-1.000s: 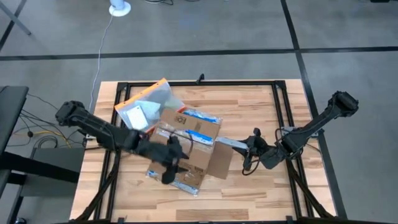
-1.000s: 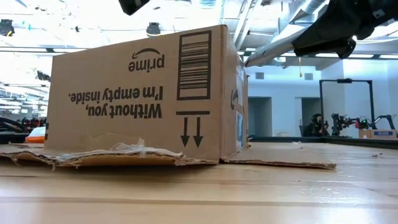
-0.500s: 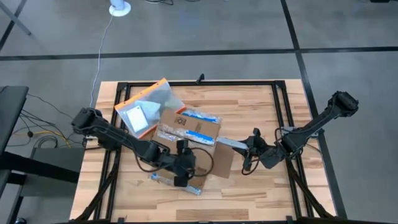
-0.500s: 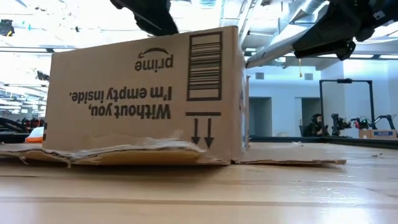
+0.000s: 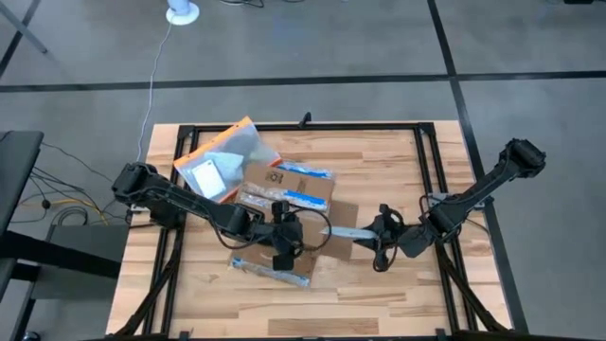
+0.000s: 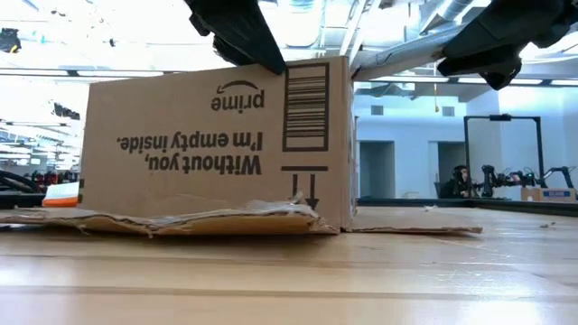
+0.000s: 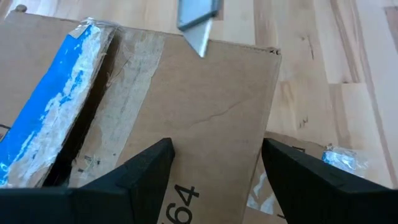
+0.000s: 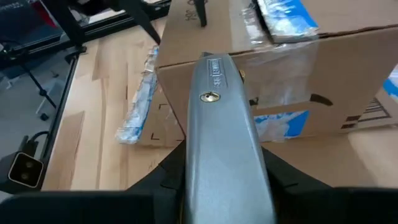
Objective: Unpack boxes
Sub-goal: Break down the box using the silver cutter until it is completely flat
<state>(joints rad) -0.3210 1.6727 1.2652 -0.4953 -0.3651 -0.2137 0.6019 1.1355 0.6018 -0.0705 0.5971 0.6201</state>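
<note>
Setting: robotics lab or industrial workshop hall.
Evidence: grey concrete floor crossed by dark lines, all around a wooden-slat table edged by a black metal frame. Beyond the table, a white round stand base with a cable trailing toward it. Beside the table, a dark bench with loose wiring. Behind the table, an open hall: exposed ceiling ducts, strip lighting, a black frame rig, further robot arms on a far bench.
</note>
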